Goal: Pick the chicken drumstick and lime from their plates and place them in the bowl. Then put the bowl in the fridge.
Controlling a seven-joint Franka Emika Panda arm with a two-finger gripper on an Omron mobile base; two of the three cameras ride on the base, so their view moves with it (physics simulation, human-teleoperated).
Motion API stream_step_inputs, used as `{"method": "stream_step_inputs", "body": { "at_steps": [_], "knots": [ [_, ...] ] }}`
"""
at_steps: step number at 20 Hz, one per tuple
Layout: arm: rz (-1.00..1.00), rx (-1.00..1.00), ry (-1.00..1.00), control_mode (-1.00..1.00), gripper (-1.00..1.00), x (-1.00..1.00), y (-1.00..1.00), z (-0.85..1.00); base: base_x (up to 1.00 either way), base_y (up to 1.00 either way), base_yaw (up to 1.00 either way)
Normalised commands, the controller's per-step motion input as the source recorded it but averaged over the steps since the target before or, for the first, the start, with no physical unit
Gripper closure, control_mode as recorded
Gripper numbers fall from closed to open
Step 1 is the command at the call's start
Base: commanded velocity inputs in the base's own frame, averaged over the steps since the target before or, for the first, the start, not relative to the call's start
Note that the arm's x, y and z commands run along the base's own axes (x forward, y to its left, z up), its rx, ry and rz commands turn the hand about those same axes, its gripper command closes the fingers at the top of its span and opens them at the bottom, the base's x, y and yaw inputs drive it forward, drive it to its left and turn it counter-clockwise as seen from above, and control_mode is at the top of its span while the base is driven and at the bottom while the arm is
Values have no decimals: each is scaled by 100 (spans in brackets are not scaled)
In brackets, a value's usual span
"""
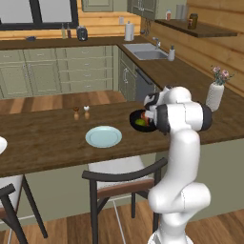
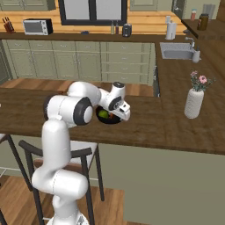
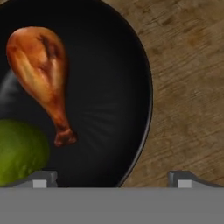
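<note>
Wooden counter [image 3: 188, 87] under black bowl [image 3: 109, 87]; drumstick [image 3: 41, 74] and lime [image 3: 19, 148] already inside; gripper [image 3: 111, 179] fully open, empty; one finger should be set on each side of rim.

Brown wood counter [image 1: 47, 138]. On it: black bowl [image 1: 135, 119] in the middle, blue plate [image 1: 103, 137] at 8 o'clock from it, two small shakers [image 1: 81, 112] at 10 o'clock, white vase [image 1: 214, 96] at 3 o'clock.
</note>
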Motion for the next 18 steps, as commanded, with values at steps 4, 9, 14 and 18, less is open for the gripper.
{"method": "stream_step_inputs", "body": {
  "at_steps": [4,9,14,18],
  "knots": [
    [-5,0,5,-100,-100,0,0,-30,0,0,0],
    [-5,0,4,-100,-100,0,0,-33,0,0,0],
    [-5,0,0,-100,100,0,7,-30,0,0,0],
    [-3,0,0,-100,100,3,15,-21,0,0,0]
  ]
}}
